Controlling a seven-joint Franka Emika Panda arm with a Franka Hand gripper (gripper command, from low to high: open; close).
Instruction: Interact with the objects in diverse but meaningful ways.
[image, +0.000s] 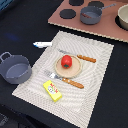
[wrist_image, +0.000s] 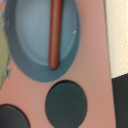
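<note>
A red tomato (image: 66, 61) sits on a round wooden plate (image: 68, 70) in the middle of a striped placemat (image: 95, 75). A brown-handled knife (image: 80, 58) and a brown-handled fork (image: 66, 80) lie on either side of the plate. Near the mat's front edge lies a yellow block with red marks (image: 52, 91). One dark grey pot (image: 15, 69) stands off the mat at the exterior view's left. Another grey pot (image: 91, 14) (wrist_image: 40, 45) stands on the pink stove board (image: 100, 27), and the wrist view shows a reddish-brown stick (wrist_image: 56, 35) lying in it. Part of the gripper shows at the wrist view's left edge.
The stove board (wrist_image: 95, 60) carries black round burners (wrist_image: 66, 104) (image: 66, 13). A pale round vessel (image: 123, 20) stands at its right end in the exterior view. A small white object (image: 42, 44) lies at the mat's far left corner. The table is dark.
</note>
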